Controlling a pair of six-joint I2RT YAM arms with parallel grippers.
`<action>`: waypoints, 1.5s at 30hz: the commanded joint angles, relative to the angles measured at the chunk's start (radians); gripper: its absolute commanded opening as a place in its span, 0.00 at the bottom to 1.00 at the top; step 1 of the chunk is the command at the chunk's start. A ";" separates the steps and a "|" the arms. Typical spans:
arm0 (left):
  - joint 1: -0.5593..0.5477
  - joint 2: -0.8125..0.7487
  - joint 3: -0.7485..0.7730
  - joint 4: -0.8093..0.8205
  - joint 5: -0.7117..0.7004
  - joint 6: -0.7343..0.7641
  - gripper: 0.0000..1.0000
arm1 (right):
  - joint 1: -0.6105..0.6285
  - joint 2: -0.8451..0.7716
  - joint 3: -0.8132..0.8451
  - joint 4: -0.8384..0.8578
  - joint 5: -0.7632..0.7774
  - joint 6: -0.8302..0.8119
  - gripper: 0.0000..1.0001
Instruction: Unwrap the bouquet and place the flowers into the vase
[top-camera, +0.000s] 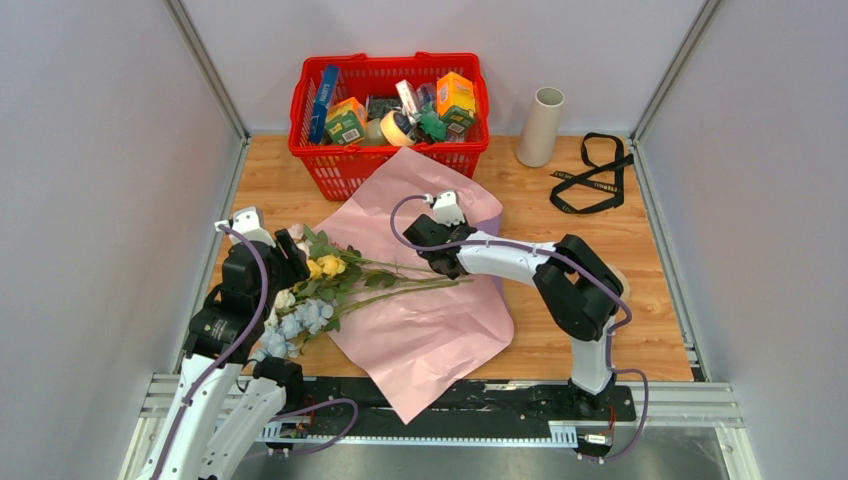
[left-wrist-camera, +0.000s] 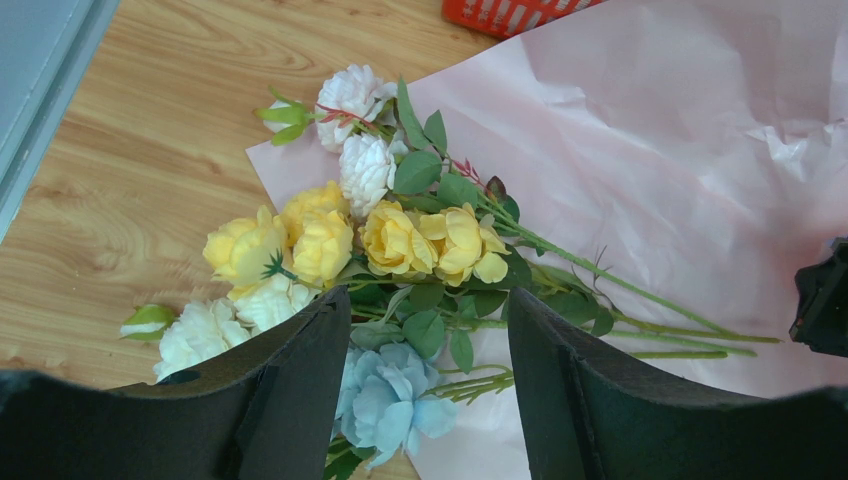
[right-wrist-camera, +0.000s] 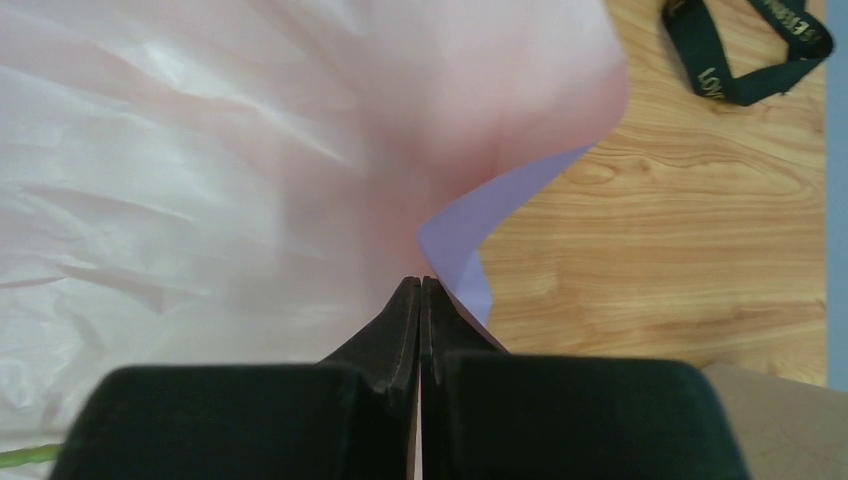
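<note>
currently we find the bouquet undone. the flowers lie loose on their sides at the left of the counter. their blooms point toward the left arm and their stems run right across the pink paper sheet. that sheet is spread flat in front of the red basket.

we note yellow, white and pale blue blooms, some resting on bare wood off the sheet's edge.

the left fingers stand wide apart above the bloom end of the bunch and hold nothing. they do not touch it.

the right fingers are pressed together. the pink paper sheet puckers up to their tips and is pinched there, near its right edge. its lilac underside shows at that edge.

the vase stands upright at the far side of the counter, just right of the red basket and well apart from the flowers. the black ribbon lies loose on the wood to the right of the vase.
</note>
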 joint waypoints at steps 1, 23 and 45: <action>0.002 0.001 0.010 0.007 -0.009 -0.006 0.67 | -0.009 -0.095 -0.035 -0.030 0.146 0.030 0.00; 0.002 -0.008 0.012 0.003 -0.009 -0.008 0.67 | -0.199 -0.243 -0.279 0.040 0.009 0.038 0.03; -0.004 0.274 0.022 0.191 0.381 -0.088 0.66 | -0.222 -0.554 -0.282 0.116 -0.589 -0.123 0.67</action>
